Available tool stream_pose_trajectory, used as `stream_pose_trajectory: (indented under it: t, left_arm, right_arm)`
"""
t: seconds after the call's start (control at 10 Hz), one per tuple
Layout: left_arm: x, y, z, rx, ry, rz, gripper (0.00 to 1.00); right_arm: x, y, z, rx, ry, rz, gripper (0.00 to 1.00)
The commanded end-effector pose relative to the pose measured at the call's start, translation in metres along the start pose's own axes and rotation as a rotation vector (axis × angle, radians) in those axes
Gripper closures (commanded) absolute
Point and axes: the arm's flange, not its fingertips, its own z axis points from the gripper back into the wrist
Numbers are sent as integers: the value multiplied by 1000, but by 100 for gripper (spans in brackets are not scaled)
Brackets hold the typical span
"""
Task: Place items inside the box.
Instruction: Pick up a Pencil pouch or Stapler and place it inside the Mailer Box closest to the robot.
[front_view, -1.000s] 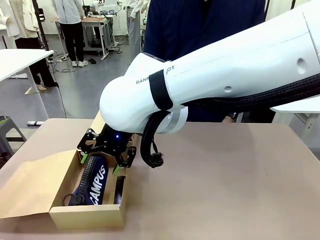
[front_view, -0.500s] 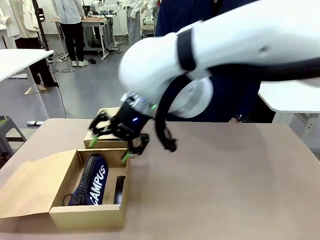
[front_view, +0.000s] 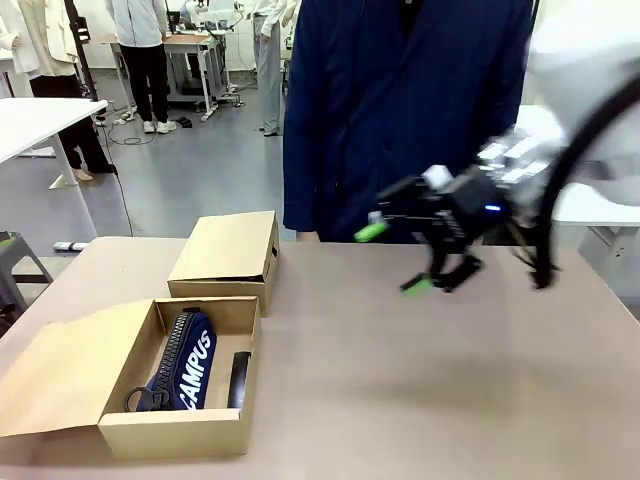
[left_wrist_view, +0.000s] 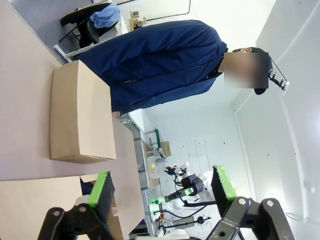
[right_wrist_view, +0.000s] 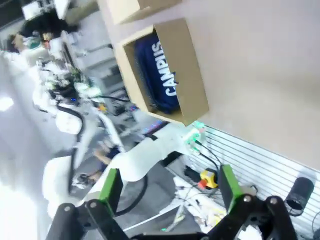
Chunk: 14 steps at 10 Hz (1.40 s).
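Across a matte, tan tabletop (front_view: 420, 380), the right gripper (front_view: 395, 258) hangs in the air at the right, blurred by motion, its black linkage fingers spread wide and its green pads holding nothing, well apart from the cartons at the left. An open cardboard box (front_view: 175, 432), rectangular and of plain brown card with its flat lid flap folded out to the left, sits near the front edge; inside lies a navy zip pouch (front_view: 187, 362), a soft, elongated fabric case with a dark zipper along one side and white block lettering reading "CAMPUS". Just beside the pouch, against the box's right wall, lies a slim black object (front_view: 239, 378) too dark to identify. Behind the open box and touching its far corner stands a second cardboard box (front_view: 228, 258), closed, smooth-sided and sharp-edged. A person in a dark blue coat (front_view: 400, 110) stands at the far side of the table. From the right wrist camera, the open box (right_wrist_view: 185, 82) and the pouch (right_wrist_view: 157, 70) appear rolled sideways, far beyond the gripper's spread green-padded fingers (right_wrist_view: 111, 184). From the left wrist camera, the left gripper (left_wrist_view: 162, 187) also stands wide apart and empty, its green pads (left_wrist_view: 101, 189) framing the closed carton (left_wrist_view: 80, 120) and the blue-coated person (left_wrist_view: 155, 60) beyond.
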Motion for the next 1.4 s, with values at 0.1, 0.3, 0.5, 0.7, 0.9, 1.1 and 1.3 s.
stream_pose_trajectory:
  t: [0.1,0.3,0.5,0.7,0.9,1.1,1.3]
  left_arm:
    - [-3,-1,1,-8,8,-15,0]
    - [-3,-1,1,-8,8,-15,0]
    - [-3,-1,1,-8,8,-15,0]
    - [-3,-1,1,-8,8,-15,0]
    - [-3,-1,1,-8,8,-15,0]
    - [-3,-1,1,-8,8,-15,0]
    - [-3,-1,1,-8,8,-15,0]
  right_arm:
    - [-7,-76,40,221,-80,-69,0]
    - [2,-59,49,157,-62,-70,0]
    - [11,-69,56,159,-95,-128,0]
    - [35,-80,114,343,52,-146,0]
    - [41,-145,201,448,305,-84,0]
    - [40,-220,251,628,228,4,0]
    - [25,-244,249,645,94,149,0]
